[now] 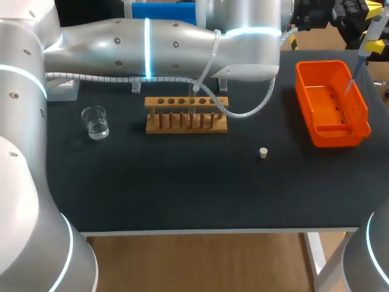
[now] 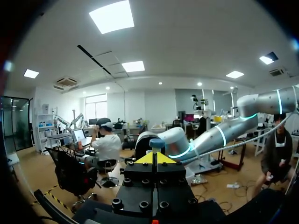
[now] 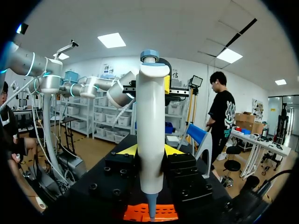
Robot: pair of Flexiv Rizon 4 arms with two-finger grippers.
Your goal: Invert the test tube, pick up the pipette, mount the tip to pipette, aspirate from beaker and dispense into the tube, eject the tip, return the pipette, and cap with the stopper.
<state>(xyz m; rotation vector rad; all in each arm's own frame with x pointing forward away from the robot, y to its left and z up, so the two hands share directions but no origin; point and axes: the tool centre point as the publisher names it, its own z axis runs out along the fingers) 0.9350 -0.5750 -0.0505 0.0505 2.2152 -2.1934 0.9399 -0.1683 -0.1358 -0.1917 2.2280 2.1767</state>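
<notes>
So the pipette is upright in the right end effector. Its yellow fingers clamp the white body from both sides, and the nozzle end points straight down at the orange bin at the right end of the surface. My read is that it's parked there for the eject step, so the used tip drops into the bin and not onto the mat. In the head view there looks to be a thin clear tip on the end, so I'd guess the eject hasn't happened. The left arm reaches all the way across the back of the surface to the same spot. Its end effector has its fingers pinched together into one yellow wedge, with the pipette's blue knob just ahead of them. That fits using closed fingers as a poker for a button, since the right one is busy holding the body. Everything else sits well clear of the bin. The beaker with liquid is over on the left and the wooden rack is in the middle. The little stopper lies loose in front, between rack and bin, presumably waiting for the capping step. I can't pick out the test tube for sure because the left arm's cable hangs across the rack.
</notes>
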